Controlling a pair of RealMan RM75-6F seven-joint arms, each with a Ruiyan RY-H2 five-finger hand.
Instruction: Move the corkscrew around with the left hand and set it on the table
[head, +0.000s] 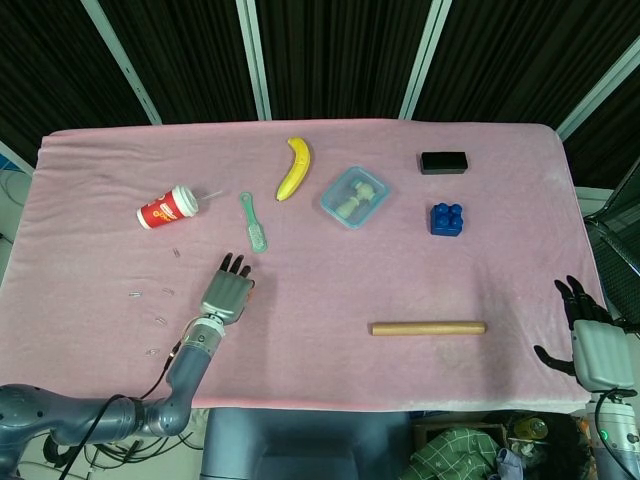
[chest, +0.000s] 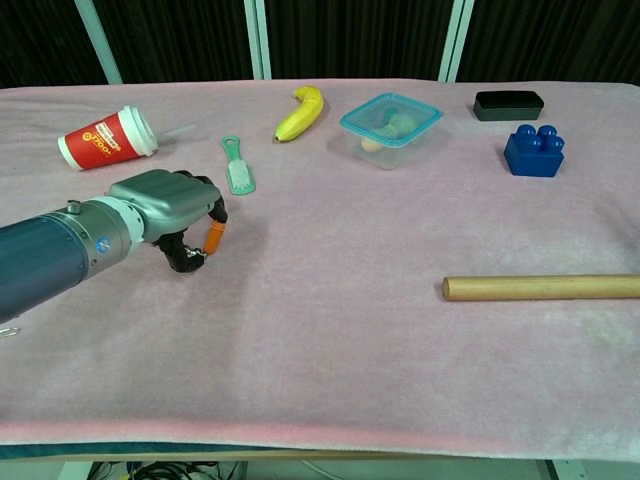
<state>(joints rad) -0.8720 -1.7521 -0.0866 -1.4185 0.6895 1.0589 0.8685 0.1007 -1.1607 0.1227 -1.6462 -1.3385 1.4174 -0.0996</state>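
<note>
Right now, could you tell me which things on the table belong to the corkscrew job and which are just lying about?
In the job:
left hand
corkscrew, held in that hand
pink table cover

Lying about:
red paper cup
green brush
banana
lidded food container
black box
blue building block
wooden rod

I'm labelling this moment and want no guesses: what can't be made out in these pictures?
- Corkscrew: chest view shows only small silver bits; the left hand covers the rest. In the head view the hand hides nearly all of it.
- Whether the corkscrew touches the table: unclear in both views.
- Right hand: head view only, at the frame's edge; absent from the chest view.
- Small items left of the hand: too small to identify.
</note>
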